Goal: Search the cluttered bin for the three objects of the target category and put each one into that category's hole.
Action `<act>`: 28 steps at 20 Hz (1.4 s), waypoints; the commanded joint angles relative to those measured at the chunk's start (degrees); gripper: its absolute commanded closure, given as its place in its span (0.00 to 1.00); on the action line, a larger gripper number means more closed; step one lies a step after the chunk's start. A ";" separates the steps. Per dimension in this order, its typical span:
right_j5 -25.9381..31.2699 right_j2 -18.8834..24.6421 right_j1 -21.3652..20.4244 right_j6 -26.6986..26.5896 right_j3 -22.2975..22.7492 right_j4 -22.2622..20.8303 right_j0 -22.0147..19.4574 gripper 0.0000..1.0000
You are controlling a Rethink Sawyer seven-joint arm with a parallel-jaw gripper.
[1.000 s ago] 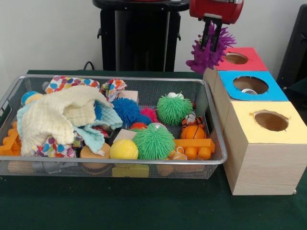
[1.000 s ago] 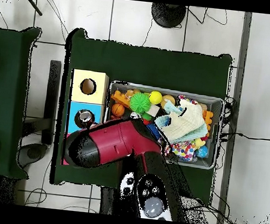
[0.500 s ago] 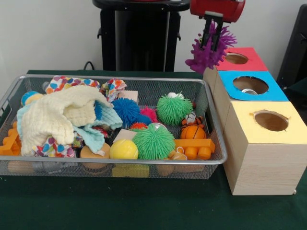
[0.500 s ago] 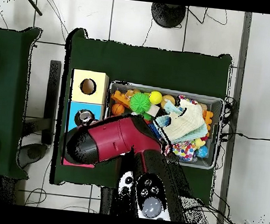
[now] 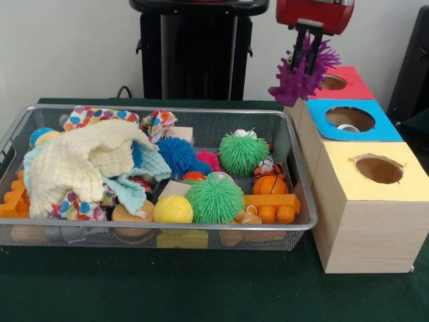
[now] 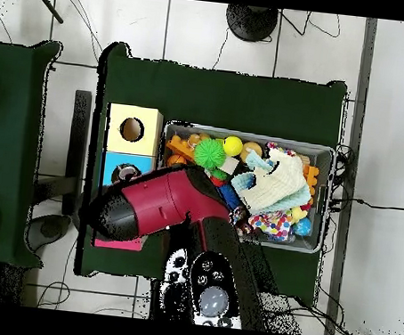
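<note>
Fingers [image 5: 303,59] pinch a purple spiky ball [image 5: 299,75] from above, so it hangs clear over the near edge of the red box [image 5: 348,86], probably headed for its hole [image 5: 331,82]. Beyond, toward the camera, stand the blue box [image 5: 375,131] and yellow box [image 5: 355,161]; the bin [image 5: 300,176] sits alongside. Overhead, the arm [image 6: 152,205] hides fingers, ball and red box.

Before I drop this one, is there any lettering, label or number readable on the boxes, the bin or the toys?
None readable.
Red box, blue box, yellow box: plain coloured tops, no labels.
Wire bin: no tag visible.
Claw and its purple spiky ball: no markings.
</note>
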 commanded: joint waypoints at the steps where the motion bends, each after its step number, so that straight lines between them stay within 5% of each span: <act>1: 2.18 -1.35 4.40 1.33 -3.74 -0.37 1.45 1.00; 28: 2.52 -7.97 10.47 8.39 -13.09 3.36 10.52 1.00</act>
